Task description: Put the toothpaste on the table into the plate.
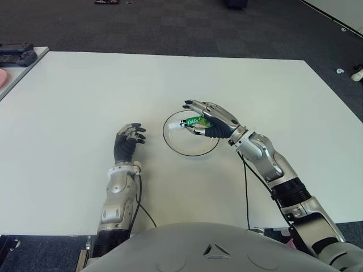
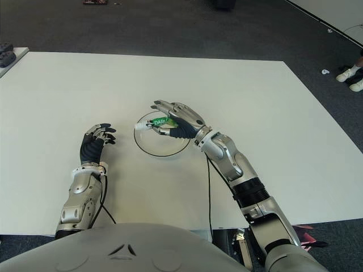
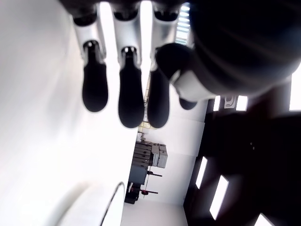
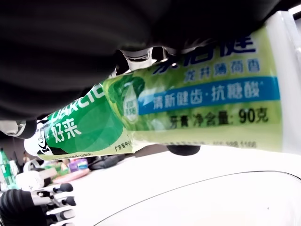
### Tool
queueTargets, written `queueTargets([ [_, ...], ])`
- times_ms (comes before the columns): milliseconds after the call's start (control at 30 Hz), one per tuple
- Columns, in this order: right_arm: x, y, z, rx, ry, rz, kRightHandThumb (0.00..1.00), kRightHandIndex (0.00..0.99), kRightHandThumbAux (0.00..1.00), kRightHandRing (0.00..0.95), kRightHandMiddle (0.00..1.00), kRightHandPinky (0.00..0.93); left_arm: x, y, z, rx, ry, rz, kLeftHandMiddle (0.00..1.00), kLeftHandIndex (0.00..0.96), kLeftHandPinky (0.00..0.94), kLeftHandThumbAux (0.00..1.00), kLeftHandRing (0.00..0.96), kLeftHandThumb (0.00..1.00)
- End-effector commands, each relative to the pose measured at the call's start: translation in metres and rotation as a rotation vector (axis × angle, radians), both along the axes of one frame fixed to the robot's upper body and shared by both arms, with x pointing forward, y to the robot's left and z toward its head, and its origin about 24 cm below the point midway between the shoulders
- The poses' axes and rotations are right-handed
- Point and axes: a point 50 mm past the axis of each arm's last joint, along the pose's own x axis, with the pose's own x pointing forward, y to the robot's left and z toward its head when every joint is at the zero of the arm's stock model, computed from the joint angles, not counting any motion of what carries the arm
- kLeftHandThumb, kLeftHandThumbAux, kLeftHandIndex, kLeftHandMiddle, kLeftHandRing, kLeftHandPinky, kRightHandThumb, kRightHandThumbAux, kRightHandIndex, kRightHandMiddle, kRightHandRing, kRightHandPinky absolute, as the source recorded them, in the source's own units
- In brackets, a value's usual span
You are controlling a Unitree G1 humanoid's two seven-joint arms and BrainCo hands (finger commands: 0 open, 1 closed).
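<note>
A green and white toothpaste tube (image 1: 194,121) (image 4: 155,108) is held in my right hand (image 1: 205,120) just above a clear glass plate (image 1: 174,143) near the middle of the white table (image 1: 79,102). The fingers curl around the tube, whose white cap end points toward my left. In the right wrist view the plate's rim (image 4: 197,188) lies close beneath the tube. My left hand (image 1: 128,141) shows on the table to the left of the plate, fingers loosely bent and holding nothing.
A second white table (image 1: 17,68) with dark objects (image 1: 17,54) stands at the far left. Dark carpet (image 1: 170,22) lies beyond the table's far edge. A black cable (image 1: 246,187) runs along my right forearm.
</note>
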Motion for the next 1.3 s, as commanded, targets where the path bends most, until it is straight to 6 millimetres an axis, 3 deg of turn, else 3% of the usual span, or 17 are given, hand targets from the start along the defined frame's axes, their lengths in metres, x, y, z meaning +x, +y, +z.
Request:
queueTargets([
  [33, 0.000, -0.004, -0.002, 0.024, 0.041, -0.024, 0.427, 0.000, 0.155, 0.000, 0.000, 0.000, -0.017, -0.005, -0.026, -0.030, 0.165, 0.006, 0.503, 0.402, 0.591, 0.679, 0.606, 0.835],
  [333, 0.008, -0.008, -0.005, 0.032, 0.080, -0.049, 0.425, 0.000, 0.198, 0.000, 0.000, 0.000, -0.017, -0.007, -0.024, -0.033, 0.170, 0.008, 0.506, 0.399, 0.586, 0.680, 0.609, 0.834],
  [467, 0.025, -0.004, -0.017, 0.030, 0.113, -0.079, 0.328, 0.000, 0.313, 0.000, 0.000, 0.000, -0.017, -0.008, -0.024, -0.030, 0.169, 0.003, 0.507, 0.398, 0.590, 0.680, 0.612, 0.834],
  [600, 0.024, -0.004, -0.019, 0.033, 0.103, -0.065, 0.260, 0.000, 0.401, 0.000, 0.000, 0.000, -0.018, -0.008, -0.023, -0.021, 0.169, -0.005, 0.510, 0.397, 0.604, 0.680, 0.619, 0.834],
  [1033, 0.016, -0.001, -0.018, -0.114, -0.051, -0.016, 0.376, 0.000, 0.192, 0.000, 0.000, 0.000, -0.018, -0.010, -0.022, -0.029, 0.154, -0.016, 0.518, 0.394, 0.605, 0.681, 0.627, 0.833],
  [1300, 0.016, 0.000, -0.017, -0.154, -0.058, 0.001, 0.382, 0.000, 0.166, 0.000, 0.000, 0.000, -0.019, -0.010, -0.022, -0.037, 0.166, -0.010, 0.501, 0.402, 0.580, 0.680, 0.606, 0.834],
])
